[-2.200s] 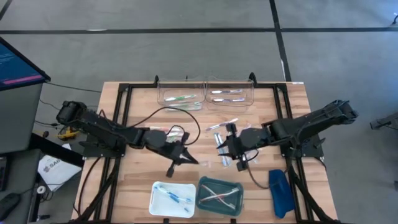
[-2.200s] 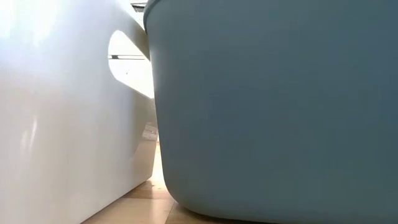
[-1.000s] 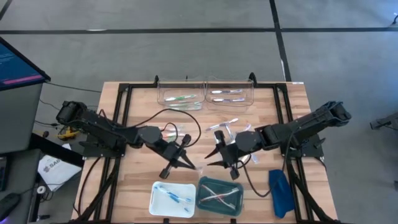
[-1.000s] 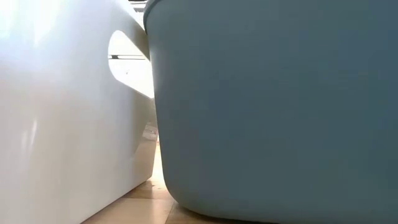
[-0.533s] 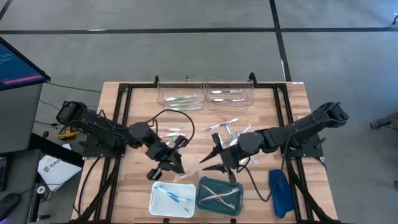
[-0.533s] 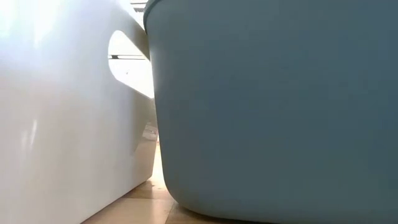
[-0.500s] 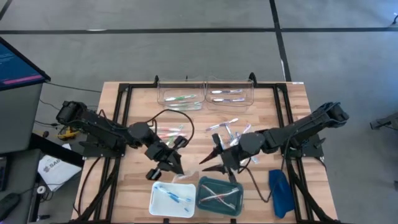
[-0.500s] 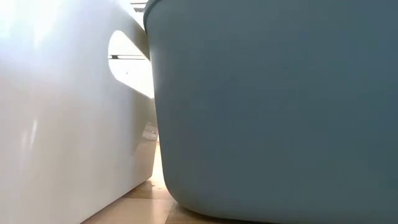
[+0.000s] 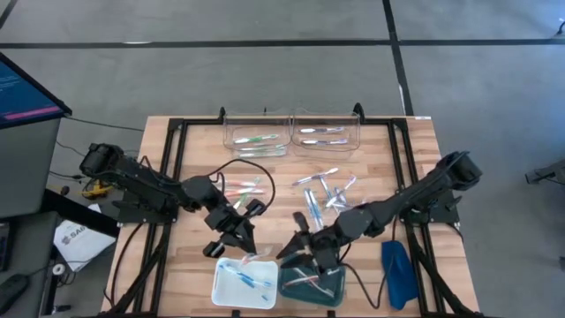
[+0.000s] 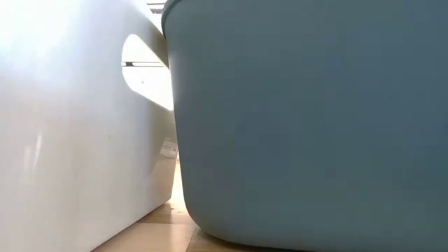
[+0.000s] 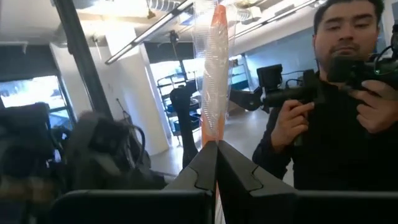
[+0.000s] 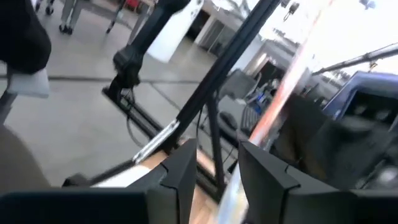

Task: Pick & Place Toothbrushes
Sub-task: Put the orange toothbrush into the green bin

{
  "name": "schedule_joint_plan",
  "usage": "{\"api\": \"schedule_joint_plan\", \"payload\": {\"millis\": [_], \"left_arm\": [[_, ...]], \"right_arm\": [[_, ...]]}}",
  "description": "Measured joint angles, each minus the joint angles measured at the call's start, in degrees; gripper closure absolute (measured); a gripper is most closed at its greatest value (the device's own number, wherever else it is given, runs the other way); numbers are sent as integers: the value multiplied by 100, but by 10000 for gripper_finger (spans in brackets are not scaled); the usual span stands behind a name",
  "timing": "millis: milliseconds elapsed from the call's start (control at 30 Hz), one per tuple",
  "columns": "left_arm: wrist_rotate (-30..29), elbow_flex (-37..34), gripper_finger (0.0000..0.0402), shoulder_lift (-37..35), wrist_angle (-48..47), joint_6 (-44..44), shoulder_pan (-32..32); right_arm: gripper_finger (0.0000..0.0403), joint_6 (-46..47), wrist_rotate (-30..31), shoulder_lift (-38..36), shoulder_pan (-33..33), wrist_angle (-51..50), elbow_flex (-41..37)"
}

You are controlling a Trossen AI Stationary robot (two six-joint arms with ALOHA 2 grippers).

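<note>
Overhead, two clear trays (image 9: 291,135), two bins (image 9: 278,280)

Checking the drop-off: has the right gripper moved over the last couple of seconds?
Yes. In the high view the right gripper has travelled from mid-table toward the near edge, and now hangs at the rim of the teal bin.

I'm seeing both arms reaching inward and high; the left hand (image 9: 237,240) is pinching fully closed, while the right hand (image 9: 301,252) is sitting partly parted.
</note>
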Motion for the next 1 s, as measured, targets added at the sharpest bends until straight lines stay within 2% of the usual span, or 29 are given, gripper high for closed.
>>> {"api": "schedule_joint_plan", "payload": {"millis": [233,467,667,867,1000], "left_arm": [[-7,-8,401,0,-265,-102,35],[-30,-6,401,55,-468,-100,177],[-439,-8,401,245,-504,-120,333],[-442,-8,401,224,-482,-122,312],[-439,-8,401,216,-489,-150,313]], "right_arm": [[290,69,7,-5,-103,-11,4],[290,1193,7,-7,-438,-44,4],[290,1941,-1,-7,-648,-245,4],[286,2054,-15,-11,-643,-512,4],[261,2068,-17,-14,-611,-529,4]]}}
